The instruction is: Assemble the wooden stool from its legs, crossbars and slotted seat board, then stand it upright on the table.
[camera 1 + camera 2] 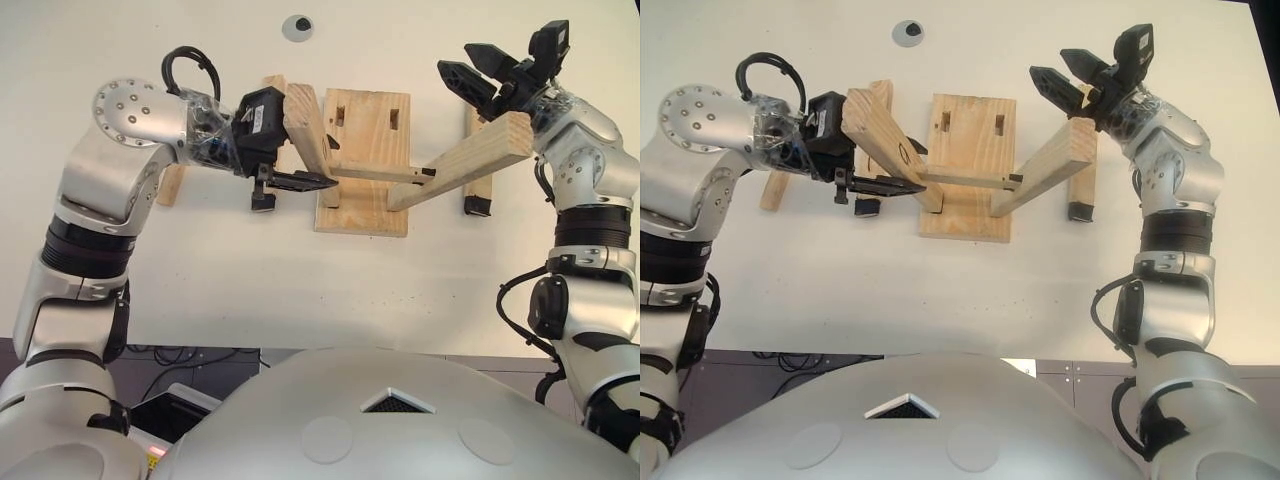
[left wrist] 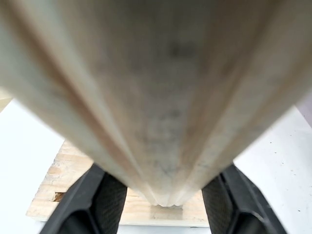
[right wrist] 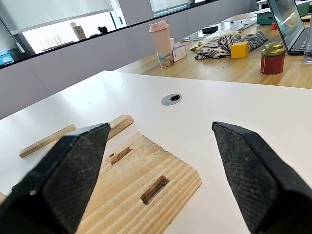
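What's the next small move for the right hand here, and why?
Probably lower the right hand onto the right leg and close it. It is open and grips nothing, while the left hand clamps the left leg and the thin crossbar joins both legs over the seat board.

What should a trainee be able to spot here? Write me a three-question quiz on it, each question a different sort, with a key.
1. Fill in: the seat board lies flat and shows ___ slots.
2. The left claw is shut on: A the seat board, B a leg, C nothing.
3. True or false: the right claw is shut on a leg.

Key: 1 two; 2 B; 3 false, it is open with nothing between its fingers.
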Tool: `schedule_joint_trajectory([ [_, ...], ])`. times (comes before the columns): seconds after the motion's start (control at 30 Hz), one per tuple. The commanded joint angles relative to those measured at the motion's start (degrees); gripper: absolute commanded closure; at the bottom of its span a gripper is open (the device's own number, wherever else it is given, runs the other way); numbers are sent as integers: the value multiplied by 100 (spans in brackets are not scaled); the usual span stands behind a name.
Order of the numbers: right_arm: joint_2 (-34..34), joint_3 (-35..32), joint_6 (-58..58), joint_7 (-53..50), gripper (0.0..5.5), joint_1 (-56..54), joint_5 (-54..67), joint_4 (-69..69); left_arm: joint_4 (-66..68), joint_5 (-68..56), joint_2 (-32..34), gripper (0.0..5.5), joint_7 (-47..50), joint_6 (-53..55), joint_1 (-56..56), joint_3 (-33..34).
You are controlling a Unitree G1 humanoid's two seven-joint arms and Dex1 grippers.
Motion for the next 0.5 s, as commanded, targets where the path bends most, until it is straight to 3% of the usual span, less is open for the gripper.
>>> schedule_joint_trajectory([
  [0.03, 113, 115, -33, -6, 165, 11, -125, -4, 1640, 1247, 191, 349, 139, 609, 1004, -1270],
  [0.33, 167, 192, 62, -78, 165, 8, -60, -100, 2342, 1046, -252, 349, 238, 687, 1093, -1579],
  [0.4, 156, 82, -14, -195, 165, 11, -20, -215, 2156, 863, -305, 349, 343, 491, 1088, -1284],
  [0.5, 55, -194, 11, -379, 165, -44, 163, -510, 1565, 198, -573, 288, 859, 692, 777, -379],
])
